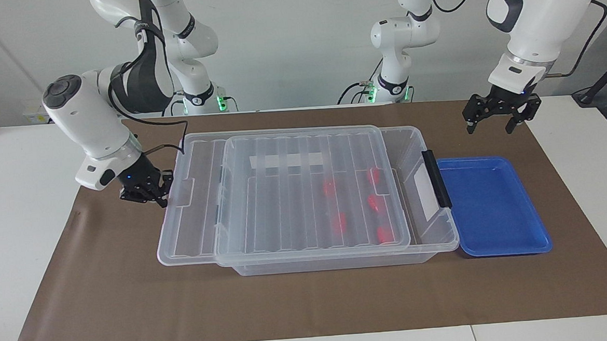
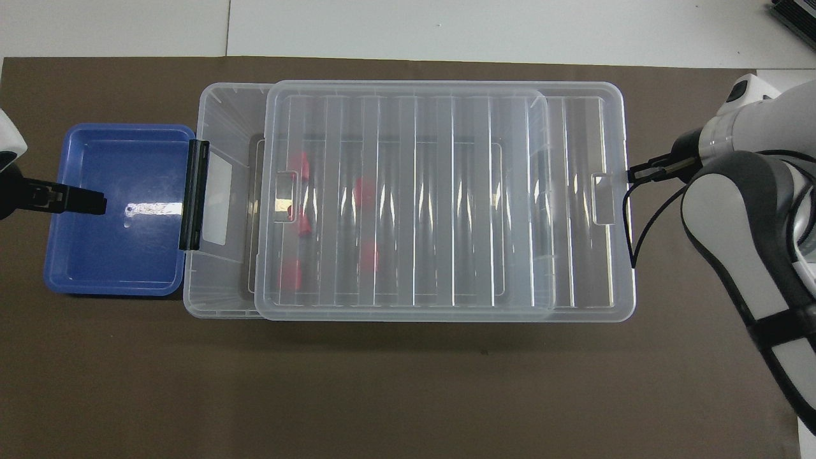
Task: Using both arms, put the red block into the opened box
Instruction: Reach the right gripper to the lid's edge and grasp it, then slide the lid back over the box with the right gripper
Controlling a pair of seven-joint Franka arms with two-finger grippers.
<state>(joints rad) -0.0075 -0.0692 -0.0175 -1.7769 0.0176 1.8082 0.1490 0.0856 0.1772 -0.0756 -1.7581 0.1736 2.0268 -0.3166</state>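
Brown mat (image 1: 310, 305), right hand (image 1: 155, 195) shut at lid (image 1: 294, 192)

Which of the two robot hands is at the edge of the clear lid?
The right hand: it is shut and low, against the end of the lid. The left hand hangs open in the air by the blue tray, apart from the lid.
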